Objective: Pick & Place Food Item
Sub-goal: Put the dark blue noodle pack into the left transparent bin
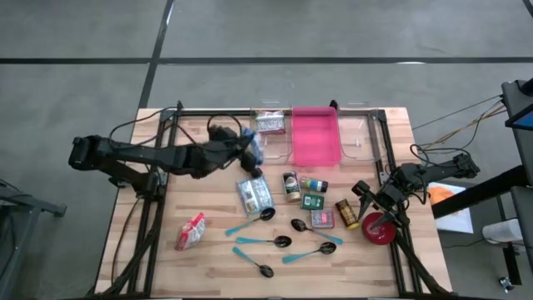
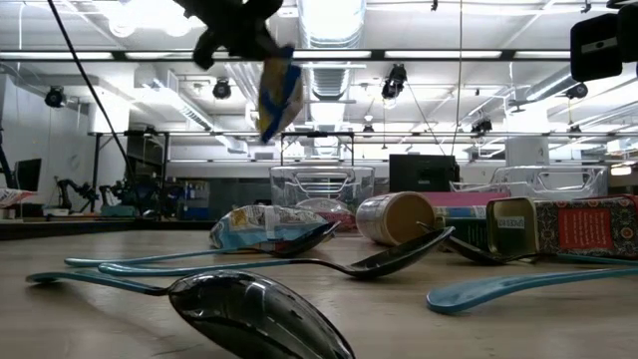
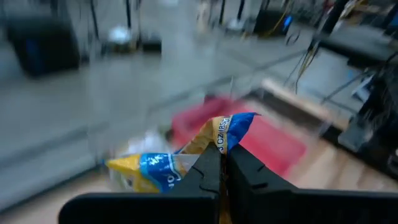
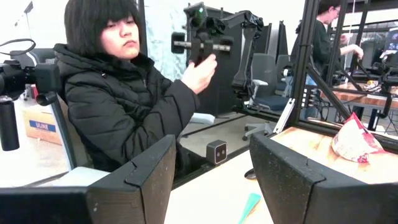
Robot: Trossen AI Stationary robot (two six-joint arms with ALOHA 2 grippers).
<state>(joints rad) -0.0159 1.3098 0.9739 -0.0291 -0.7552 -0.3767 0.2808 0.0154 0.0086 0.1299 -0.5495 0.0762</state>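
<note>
A wooden worktop stands on a grey floor, with a lit workshop hall behind it in the low view. The left gripper is raised above the worktop, clamped shut on a blue and yellow snack bag that hangs from its fingers, near the clear bins and the pink tray at the far edge. In the low view the bag dangles well clear of the surface. Below lie another foil packet, tins, a jar, a red and white pouch and several teal-handled spoons. The right gripper waits at the worktop's right edge by a red disc, its fingers apart and holding nothing; its wrist view shows a seated person in a dark jacket
</note>
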